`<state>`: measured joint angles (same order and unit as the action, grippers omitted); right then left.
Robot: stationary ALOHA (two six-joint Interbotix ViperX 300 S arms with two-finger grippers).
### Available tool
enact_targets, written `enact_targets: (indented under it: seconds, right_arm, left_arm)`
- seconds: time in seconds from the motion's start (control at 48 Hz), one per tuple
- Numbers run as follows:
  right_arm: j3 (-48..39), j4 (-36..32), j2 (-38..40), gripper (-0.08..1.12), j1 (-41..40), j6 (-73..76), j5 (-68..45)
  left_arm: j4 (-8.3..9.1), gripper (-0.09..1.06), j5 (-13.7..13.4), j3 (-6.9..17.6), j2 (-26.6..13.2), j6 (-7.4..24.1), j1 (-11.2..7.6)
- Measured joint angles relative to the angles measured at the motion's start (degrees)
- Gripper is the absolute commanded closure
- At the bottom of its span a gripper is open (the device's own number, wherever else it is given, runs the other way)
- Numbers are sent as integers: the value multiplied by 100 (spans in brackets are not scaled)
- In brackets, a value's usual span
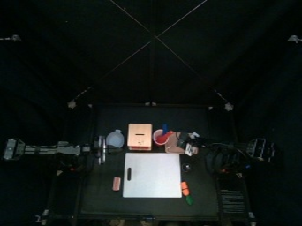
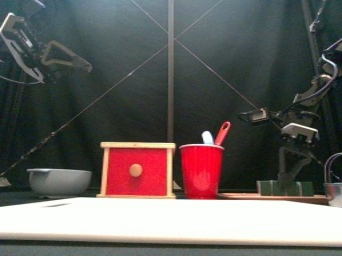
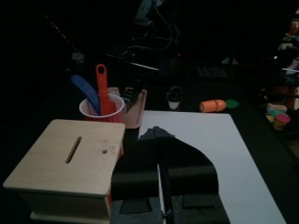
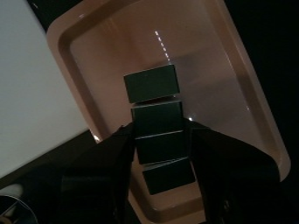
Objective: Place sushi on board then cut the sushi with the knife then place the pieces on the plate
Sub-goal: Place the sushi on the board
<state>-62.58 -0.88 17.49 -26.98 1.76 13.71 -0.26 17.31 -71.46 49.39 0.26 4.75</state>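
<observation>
A dark green sushi roll point(image 4: 156, 112) of several blocks lies lengthwise on the pink plate point(image 4: 111, 52), which sits at the table's right behind the white board point(image 1: 154, 174). My right gripper point(image 4: 162, 133) is down open at the roll, one jaw on each side of it and overlapping it in the front view point(image 2: 287, 125). The red cup point(image 2: 202, 170) holds a blue knife point(image 3: 84, 90) and a red knife point(image 3: 103, 83). My left gripper point(image 3: 156, 133) hangs above the table's left beside the wooden box point(image 3: 70, 157), jaws together and holding nothing.
The wooden box with the red drawer front point(image 2: 138, 170) stands behind the board, with a blue-grey bowl point(image 2: 59, 180) to its left. A pink toy point(image 1: 117, 184) lies left of the board. An orange toy point(image 1: 185, 187) and a green toy point(image 1: 189, 198) lie at its right front.
</observation>
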Motion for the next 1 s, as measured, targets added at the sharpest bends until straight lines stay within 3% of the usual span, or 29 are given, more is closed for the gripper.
enact_targets:
  seconds: [0.083, 0.5, 1.0]
  right_arm:
    - [0, 0, -9, 52, 0, 0, 0]
    - [9, 35, 53, 52, -9, 0, 18]
    - [255, 571, 1600, 52, 9, 9, 940]
  left_arm:
    - [0, 100, 0, 0, 9, 0, 0]
    - [-9, 100, 0, 0, 0, 0, 0]
    - [-9, 100, 0, 0, 0, 9, 0]
